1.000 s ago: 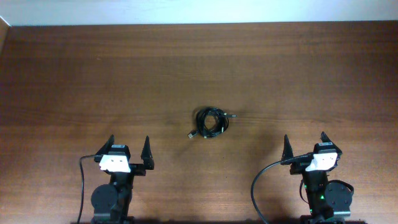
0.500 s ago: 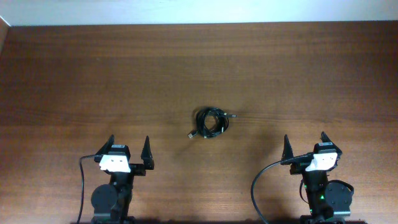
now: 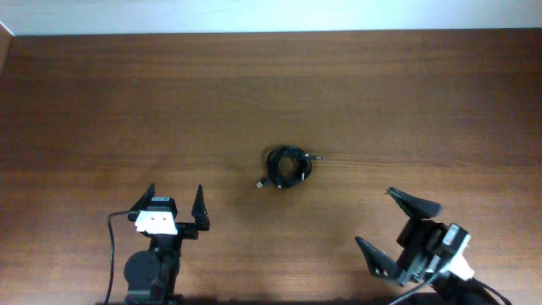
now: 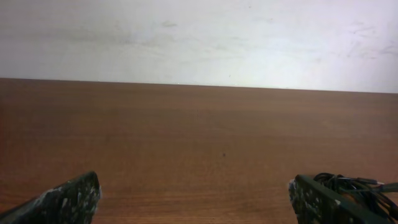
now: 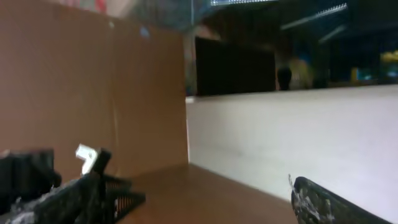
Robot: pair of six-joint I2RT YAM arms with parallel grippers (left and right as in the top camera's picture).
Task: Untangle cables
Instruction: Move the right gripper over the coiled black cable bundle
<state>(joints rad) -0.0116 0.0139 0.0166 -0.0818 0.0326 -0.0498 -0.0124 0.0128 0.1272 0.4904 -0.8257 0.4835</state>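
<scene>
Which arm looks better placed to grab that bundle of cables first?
Probably the right. Seen from above, its open gripper is angled toward the cables, while the left gripper, also open, faces straight ahead with the cables off to its side.

The cables (image 3: 288,166) are lying at the centre of the surface (image 3: 127,102); the left gripper (image 3: 176,190) and right gripper (image 3: 373,216) are sitting nearer its front edge.

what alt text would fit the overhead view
A small tangle of black cables lies near the middle of a wooden table. Below it, the left gripper and the tilted right gripper stand open and empty.
</scene>
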